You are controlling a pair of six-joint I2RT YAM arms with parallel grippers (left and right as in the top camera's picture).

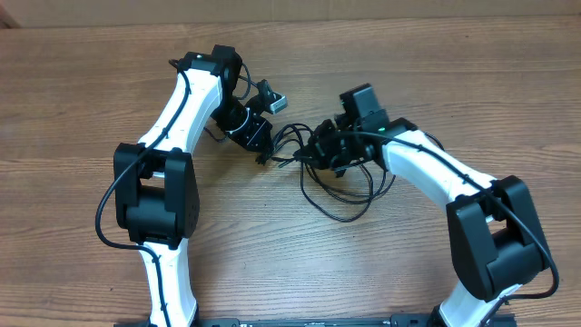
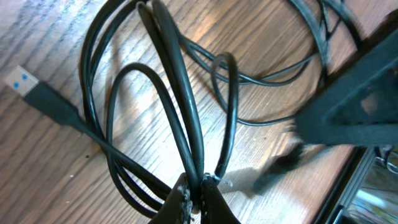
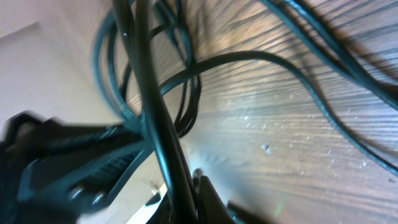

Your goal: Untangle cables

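Cables point(image 2: 181, 93) are lying tangled at table point(image 1: 82, 100) centre, looping toward 6 o'clock below both wrists. Left gripper point(image 2: 198, 199) is clamping several strands; right gripper point(image 3: 186, 198) is pinching one strand. Right arm housing is partly hiding its grip point overhead. Silver-tipped plug point(image 2: 23, 79) is pointing toward 10 o'clock; blur is obscuring right-wrist detail.

On the table point(image 1: 82, 82), cables point(image 1: 340, 198) between left tool point(image 1: 265, 156) and right tool point(image 1: 315, 153), tools near each other mid-table.
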